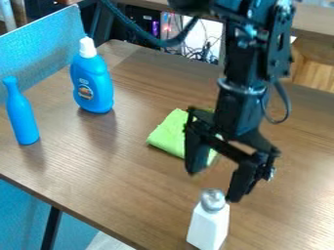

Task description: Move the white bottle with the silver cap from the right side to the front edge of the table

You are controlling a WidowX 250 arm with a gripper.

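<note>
The black gripper (214, 186) hangs over the right half of the wooden table, its two fingers spread wide and nothing between them. Just below its fingertips in the view stands a white bottle with a silver cap (210, 222), upright near the front edge; whether a finger touches it I cannot tell. Behind the gripper lies a folded green cloth (171, 134), partly hidden by the fingers. A blue bottle with a white cap (93, 80) stands upright at the back left. Left of that is a slim blue bottle (22, 114), also upright.
The brown table (111, 178) has its front edge running from the left down to the bottom middle. A blue panel (46, 44) borders its back left side. Cables and equipment (189, 41) are behind the table.
</note>
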